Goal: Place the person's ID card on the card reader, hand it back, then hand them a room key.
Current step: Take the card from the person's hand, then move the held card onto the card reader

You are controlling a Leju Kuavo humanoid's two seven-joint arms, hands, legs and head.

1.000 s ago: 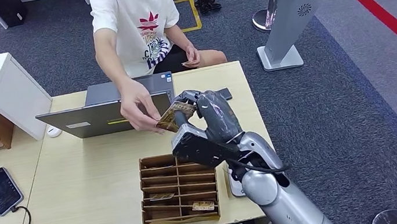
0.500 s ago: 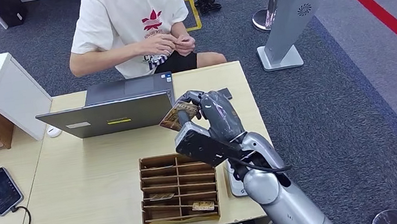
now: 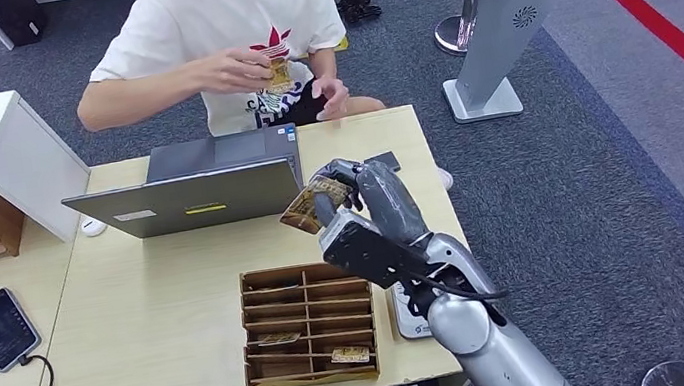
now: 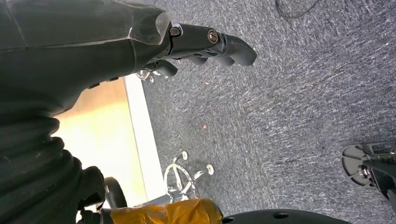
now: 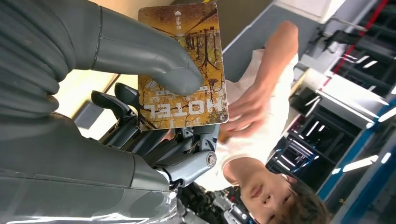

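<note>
So the right robot hand (image 3: pixel 353 214) is still up over the pale wooden bench (image 3: pixel 165 329), thumb pinning the gold printed hotel room key card (image 5: pixel 183 70). The person's hand (image 3: pixel 235 70), which was right at the card a second ago, is back at their chest with a small brownish card (image 3: pixel 278 71). The right hand has the card to itself now, I'd say. Left robot hand (image 4: pixel 205 44) hangs down, loosely curled, holding nothing.

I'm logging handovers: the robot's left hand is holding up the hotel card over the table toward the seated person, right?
Not the left. The right hand holds the hotel card over the table, as the head view shows; the left hand hangs over carpet.
</note>
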